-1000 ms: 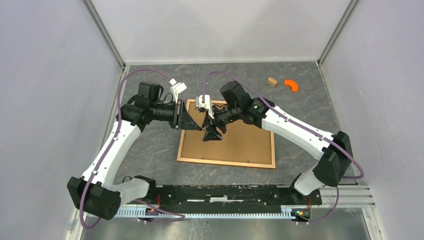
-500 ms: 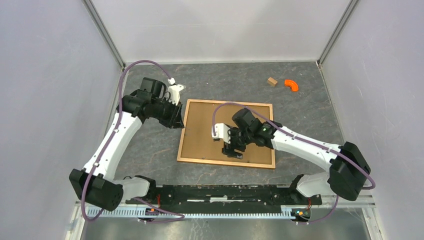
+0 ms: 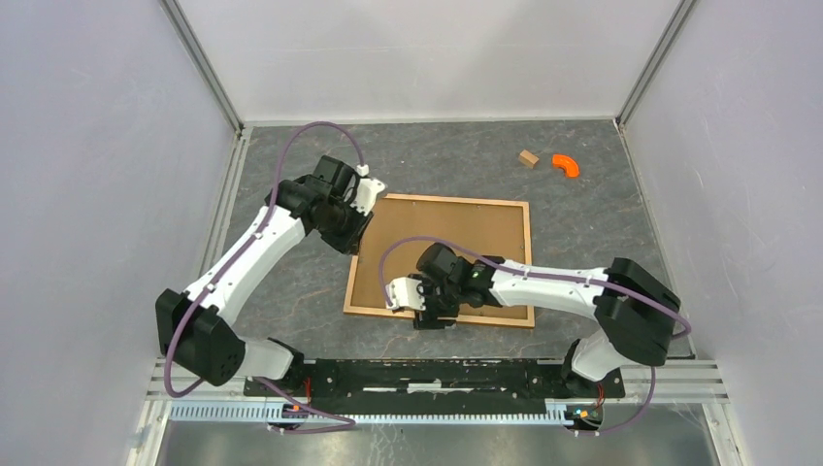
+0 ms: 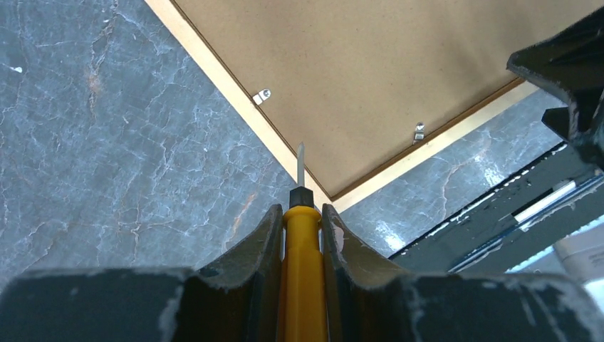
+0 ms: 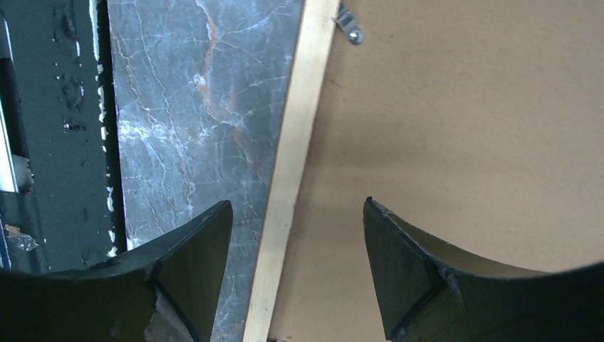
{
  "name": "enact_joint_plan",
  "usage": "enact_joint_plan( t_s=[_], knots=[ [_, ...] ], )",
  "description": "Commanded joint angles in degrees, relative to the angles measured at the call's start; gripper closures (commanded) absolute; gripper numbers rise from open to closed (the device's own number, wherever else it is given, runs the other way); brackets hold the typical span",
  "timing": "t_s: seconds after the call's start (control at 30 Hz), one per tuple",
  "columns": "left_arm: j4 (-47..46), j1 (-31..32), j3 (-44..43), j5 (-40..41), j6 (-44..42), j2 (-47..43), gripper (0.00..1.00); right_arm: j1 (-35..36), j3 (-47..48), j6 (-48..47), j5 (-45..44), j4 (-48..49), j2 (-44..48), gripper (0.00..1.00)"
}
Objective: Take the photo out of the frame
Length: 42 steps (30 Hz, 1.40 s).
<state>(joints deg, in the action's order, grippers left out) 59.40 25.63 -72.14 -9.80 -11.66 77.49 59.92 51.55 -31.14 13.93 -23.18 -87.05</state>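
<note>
The frame lies face down on the table, so its brown backing board faces up and the photo is hidden beneath it. My left gripper hangs over the frame's left edge. It is shut on a yellow screwdriver, whose blade points at the wooden border between two metal clips. My right gripper hovers low over the near edge. It stands open, with its jaws either side of the pale border strip and nothing held.
A small wooden block and an orange curved piece lie at the back right. The black base rail runs along the near edge. White walls close in the table on three sides.
My right arm swung from the frame's middle to its near edge, and its jaws opened wider. The left arm moved left to the frame's left edge, still holding the screwdriver.
</note>
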Motion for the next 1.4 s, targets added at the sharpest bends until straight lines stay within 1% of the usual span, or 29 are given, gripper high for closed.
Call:
enact_joint_plan(
  t_s=[0.0, 0.1, 0.23, 0.4, 0.57, 0.67, 0.7, 0.87, 1.37],
  knots=[
    [-3.57, 2.03, 1.11, 5.01, -1.13, 2.21, 0.98, 2.64, 3.67, -1.22, -1.29, 1.30, -2.48, 0.27],
    [-4.42, 2.85, 1.64, 5.69, -1.11, 3.69, 0.98, 3.82, 3.92, -1.83, -1.11, 1.30, -3.65, 0.28],
    [-5.41, 3.23, 1.89, 5.54, -0.85, 5.02, 0.98, 4.82, 3.51, -2.29, -1.61, 1.70, -4.85, 0.33],
    [-5.54, 4.11, 2.47, 6.43, -1.27, 6.26, 0.98, 5.04, 1.23, -2.61, -3.09, 3.39, -5.68, 0.43],
    [-6.86, 5.33, 3.53, 9.21, -1.55, 6.90, 0.98, 5.09, -1.50, -3.40, -3.37, 5.20, -5.69, 0.55],
    [-6.71, 5.96, 3.66, 9.63, -1.66, 7.94, 0.98, 5.02, -2.52, -3.87, -3.51, 5.88, -5.93, 0.60],
    [-6.83, 6.19, 3.62, 11.20, -1.56, 8.06, 0.98, 5.11, -2.82, -3.97, -3.79, 6.18, -5.91, 0.60],
    [-7.39, 6.67, 3.58, 12.34, -1.83, 9.18, 0.98, 5.02, -3.94, -4.79, -5.70, 7.24, -5.34, 0.65],
    [-9.39, 7.72, 3.14, 16.78, -2.23, 13.67, 0.98, 5.11, -5.41, -5.69, -4.36, 7.14, -5.27, 0.79]
  ],
)
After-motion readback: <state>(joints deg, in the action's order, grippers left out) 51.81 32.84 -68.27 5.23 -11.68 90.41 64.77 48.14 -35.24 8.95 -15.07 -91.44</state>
